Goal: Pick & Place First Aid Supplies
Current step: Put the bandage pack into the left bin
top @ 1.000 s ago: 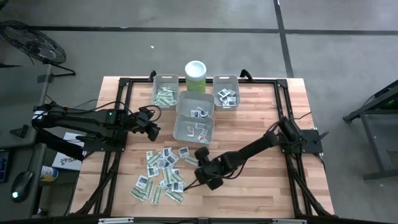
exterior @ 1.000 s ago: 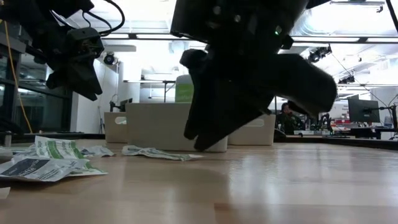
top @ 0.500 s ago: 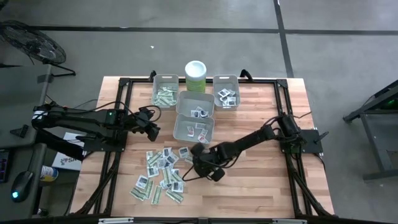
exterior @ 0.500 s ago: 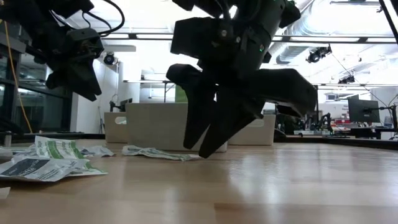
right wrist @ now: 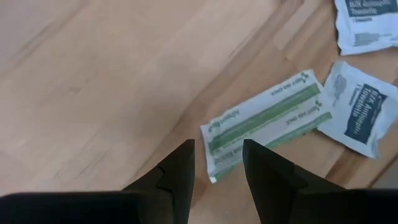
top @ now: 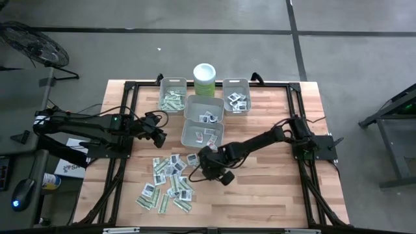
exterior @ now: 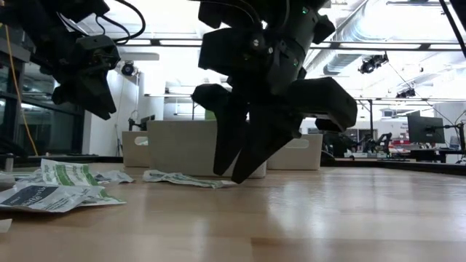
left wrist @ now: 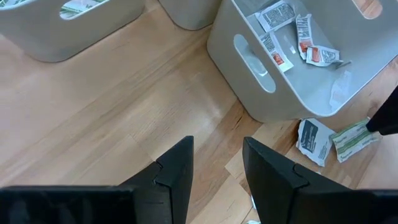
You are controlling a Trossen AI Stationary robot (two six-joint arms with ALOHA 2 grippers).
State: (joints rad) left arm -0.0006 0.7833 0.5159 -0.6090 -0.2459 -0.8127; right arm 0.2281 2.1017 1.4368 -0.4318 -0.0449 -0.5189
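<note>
Right wrist view, closest in, shows the right pincer [right wrist: 217, 165] with fingers narrowly parted and empty, poised directly over a narrow green-white strip packet [right wrist: 267, 121] lying flat on the bench [right wrist: 93, 74]. Within the last second that arm has shifted and turned slightly beside the scattered first aid supplies [top: 168, 179], suggesting a pick is imminent. Two white square packets [right wrist: 360, 109] with dark print lie just beside the strip. Farther off, grey bins [top: 203, 133] already hold some packets; the left pincer [top: 158, 135], narrowly parted and empty, waits beside them.
</note>
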